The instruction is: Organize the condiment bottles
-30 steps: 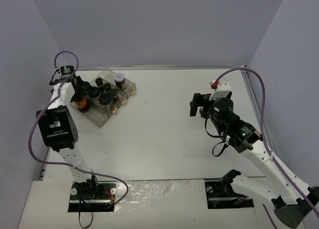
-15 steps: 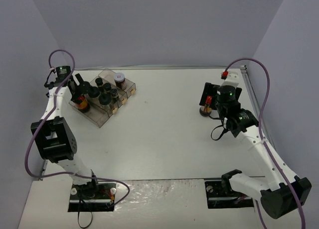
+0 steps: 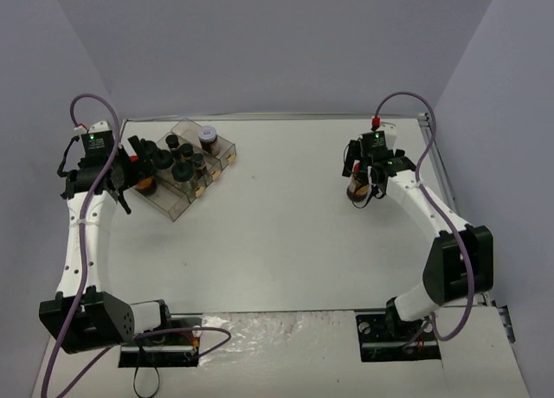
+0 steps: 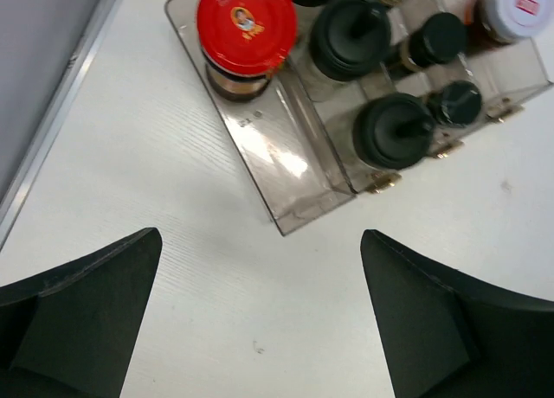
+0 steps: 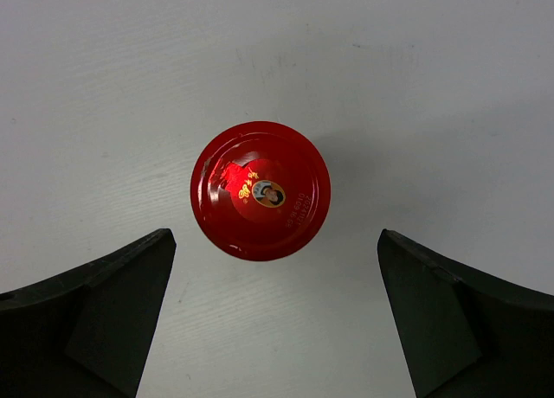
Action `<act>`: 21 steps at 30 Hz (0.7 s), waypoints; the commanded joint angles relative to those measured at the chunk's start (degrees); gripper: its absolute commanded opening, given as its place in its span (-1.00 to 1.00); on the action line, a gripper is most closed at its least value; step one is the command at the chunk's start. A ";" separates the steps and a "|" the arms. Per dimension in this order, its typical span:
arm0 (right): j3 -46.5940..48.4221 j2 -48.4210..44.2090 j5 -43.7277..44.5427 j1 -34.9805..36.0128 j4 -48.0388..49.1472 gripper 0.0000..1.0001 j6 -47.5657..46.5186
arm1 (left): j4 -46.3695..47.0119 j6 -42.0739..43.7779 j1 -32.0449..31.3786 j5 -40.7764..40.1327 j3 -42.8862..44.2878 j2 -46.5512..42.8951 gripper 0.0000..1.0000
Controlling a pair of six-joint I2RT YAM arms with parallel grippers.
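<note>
A clear tray (image 3: pixel 176 206) at the far left holds several condiment bottles. In the left wrist view a red-lidded jar (image 4: pixel 246 26) stands in the tray's (image 4: pixel 299 190) left compartment. Black-capped jars (image 4: pixel 351 35) (image 4: pixel 394 130) (image 4: pixel 437 39) fill the others, and a white-lidded jar (image 4: pixel 518 4) stands at the far end. My left gripper (image 4: pixel 260 329) is open and empty over bare table just short of the tray; it also shows in the top view (image 3: pixel 130 177). A second red-lidded jar (image 5: pixel 260 190) stands alone on the table at the right. My right gripper (image 5: pixel 273 320) is open above it (image 3: pixel 363 183), jaws wide, not touching.
The white table (image 3: pixel 277 234) ends in a metal rail along the far edge (image 3: pixel 277 117) and the right edge (image 3: pixel 441 173). Grey walls close in on the left, back and right. The wall's foot runs close to the left of the tray (image 4: pixel 52 112).
</note>
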 commanded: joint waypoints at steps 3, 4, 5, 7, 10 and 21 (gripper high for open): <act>4.09 6.08 -3.63 -1.94 4.59 0.96 -1.73 | -3.70 4.20 -7.51 3.67 1.73 -7.39 0.94; 4.24 7.00 -4.09 -2.18 4.91 0.94 -2.15 | -3.68 4.63 -8.60 4.30 1.56 -8.48 0.94; 4.37 7.91 -3.98 -2.23 5.01 0.90 -2.50 | -3.93 5.02 -8.89 4.95 1.64 -8.89 0.94; 4.36 9.27 -4.03 -2.32 5.39 0.80 -3.01 | -4.64 5.69 -9.39 5.89 1.98 -9.53 0.94; 3.67 10.02 -4.89 -2.32 7.15 0.52 -3.51 | -5.61 6.46 -9.88 6.63 2.66 -10.13 0.94; 0.37 4.88 -11.87 6.93 11.64 -1.00 -10.81 | -4.85 6.63 -14.52 11.33 7.41 -8.65 0.94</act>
